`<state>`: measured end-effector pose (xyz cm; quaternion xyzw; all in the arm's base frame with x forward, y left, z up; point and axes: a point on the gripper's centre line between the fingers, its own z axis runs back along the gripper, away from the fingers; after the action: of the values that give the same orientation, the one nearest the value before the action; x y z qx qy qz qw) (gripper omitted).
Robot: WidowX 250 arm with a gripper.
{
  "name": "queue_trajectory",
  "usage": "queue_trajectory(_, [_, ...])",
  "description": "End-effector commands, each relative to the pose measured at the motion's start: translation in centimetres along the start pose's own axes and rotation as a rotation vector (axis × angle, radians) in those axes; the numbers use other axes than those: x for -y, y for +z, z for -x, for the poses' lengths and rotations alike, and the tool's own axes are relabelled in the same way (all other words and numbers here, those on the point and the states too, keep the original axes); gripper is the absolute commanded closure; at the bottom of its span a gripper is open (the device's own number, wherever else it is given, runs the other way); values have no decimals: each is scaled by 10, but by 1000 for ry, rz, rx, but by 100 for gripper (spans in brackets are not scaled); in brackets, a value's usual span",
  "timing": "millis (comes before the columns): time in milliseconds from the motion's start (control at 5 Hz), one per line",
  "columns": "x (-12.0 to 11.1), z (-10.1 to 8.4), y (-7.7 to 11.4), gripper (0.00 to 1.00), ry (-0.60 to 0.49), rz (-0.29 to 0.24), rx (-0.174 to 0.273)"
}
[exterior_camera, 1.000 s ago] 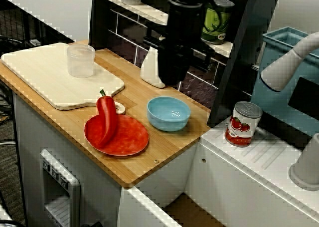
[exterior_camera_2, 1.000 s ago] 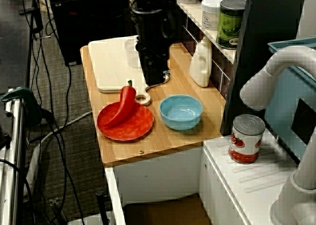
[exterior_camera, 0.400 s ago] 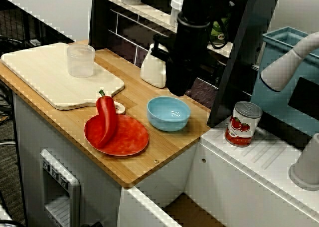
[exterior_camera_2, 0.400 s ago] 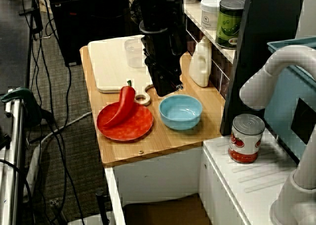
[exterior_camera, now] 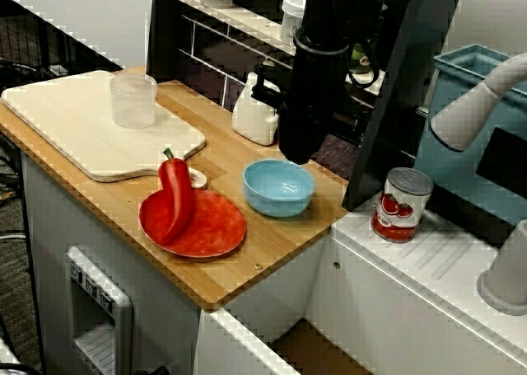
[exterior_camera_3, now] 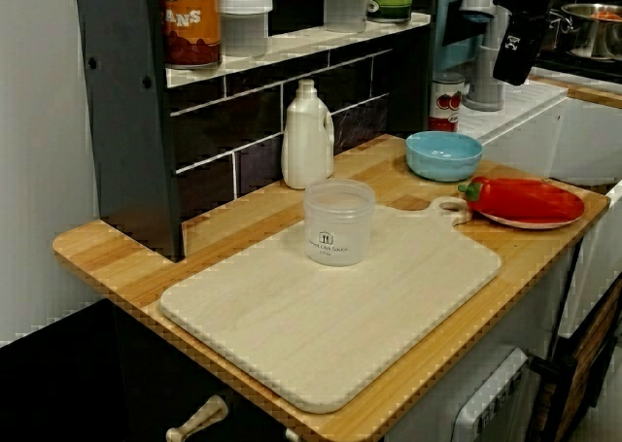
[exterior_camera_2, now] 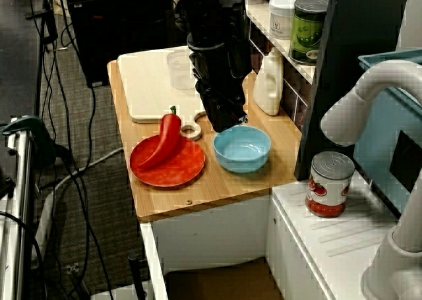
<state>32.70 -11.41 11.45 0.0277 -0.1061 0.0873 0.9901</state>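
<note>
My black gripper (exterior_camera: 296, 154) hangs from the dark arm well above a light blue bowl (exterior_camera: 278, 187) on the wooden counter (exterior_camera: 247, 268). In the high side view the gripper (exterior_camera_2: 227, 120) sits over the bowl's (exterior_camera_2: 242, 148) left rim, apart from it. It shows at the top right (exterior_camera_3: 515, 58) in the low view across the cutting board, well above the bowl (exterior_camera_3: 444, 154). Its fingers read as one dark mass, with nothing visibly held. A red pepper (exterior_camera: 175, 200) leans on a red plate (exterior_camera: 216, 231) beside the bowl.
A white bottle (exterior_camera: 254, 111) stands against the tiled back wall behind the gripper. A clear cup (exterior_camera: 133, 100) rests on the pale cutting board (exterior_camera: 74, 132). A tomato can (exterior_camera: 401, 204) stands on the white unit to the right. Jars and a green can (exterior_camera_2: 308, 30) line the shelf.
The gripper has travelled from in front of the white bottle, near the cutting board's handle, toward the blue bowl and a little lower. Nothing on the counter has moved.
</note>
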Motion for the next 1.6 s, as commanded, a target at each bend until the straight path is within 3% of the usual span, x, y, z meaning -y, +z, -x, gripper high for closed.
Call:
queue_trajectory(0, [-2,-2,2,100,-39,-1,4])
queue_trajectory(400, [-4,1,2,100,-46,-2,-2])
queue_trajectory(600, [-17,25,36,0,-17,65,-36])
queue_trajectory(800, [2,66,94,0,-137,203,-38])
queue_trajectory(1000, [21,117,127,0,-315,280,-26])
queue_trajectory(1200, [18,169,130,0,-380,284,-31])
queue_trajectory(1400, [9,220,126,0,-365,253,-29])
